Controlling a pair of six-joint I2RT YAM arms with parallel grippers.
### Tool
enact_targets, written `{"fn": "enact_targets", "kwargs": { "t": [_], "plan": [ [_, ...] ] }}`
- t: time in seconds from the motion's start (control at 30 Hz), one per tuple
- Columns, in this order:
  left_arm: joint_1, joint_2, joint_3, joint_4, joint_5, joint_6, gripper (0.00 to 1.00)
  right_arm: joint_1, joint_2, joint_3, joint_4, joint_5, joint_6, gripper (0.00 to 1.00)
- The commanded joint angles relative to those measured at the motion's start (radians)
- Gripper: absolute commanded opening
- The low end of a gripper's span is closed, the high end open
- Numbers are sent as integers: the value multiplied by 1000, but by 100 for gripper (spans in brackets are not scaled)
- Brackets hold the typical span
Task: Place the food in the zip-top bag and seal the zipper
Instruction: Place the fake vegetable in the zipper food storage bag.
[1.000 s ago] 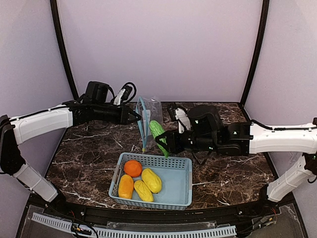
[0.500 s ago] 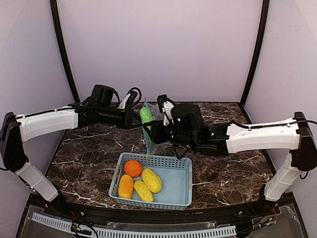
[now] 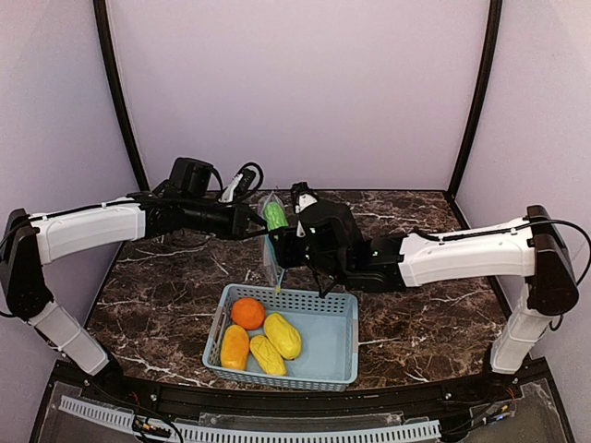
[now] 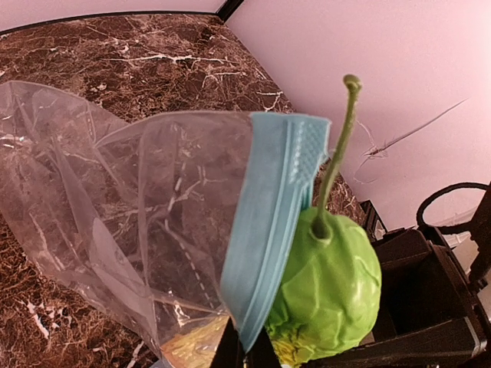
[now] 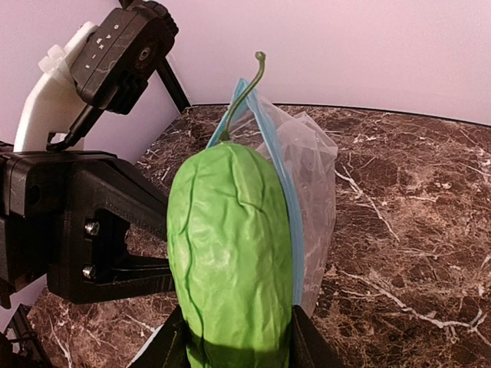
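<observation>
The clear zip-top bag (image 3: 273, 254) hangs above the table, and my left gripper (image 4: 244, 351) is shut on its light blue zipper (image 4: 270, 230). My right gripper (image 5: 234, 345) is shut on the green vegetable (image 5: 229, 261), holding it upright with its thin stem on top. The vegetable (image 4: 331, 287) presses against the zipper strip (image 5: 282, 184) at the bag's mouth. I cannot tell whether any of it is inside the bag (image 5: 313, 180). The round orange piece (image 3: 247, 313) and three yellow pieces (image 3: 283, 335) lie in the basket.
A light blue perforated basket (image 3: 334, 349) stands at the table's near middle, just below both grippers. The two arms meet head-on above the dark marbled table (image 3: 434, 314). Lilac walls close in the back and both sides.
My right gripper carried the green vegetable up and to the left, from beside the bag to right against its zipper. The left gripper kept holding the bag and shifted slightly right.
</observation>
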Motion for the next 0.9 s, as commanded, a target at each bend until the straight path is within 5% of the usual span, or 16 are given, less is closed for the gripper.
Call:
{"fn": "enact_targets", "kwargs": {
  "t": [0.0,0.87],
  "plan": [
    [-6,-3,-18,15,16,-2,1,-9,28,31,-10,56,23,28],
    [-5,16,-10,22,66,-16,1,-59,133,90,-58,-50,-60,29]
  ]
}}
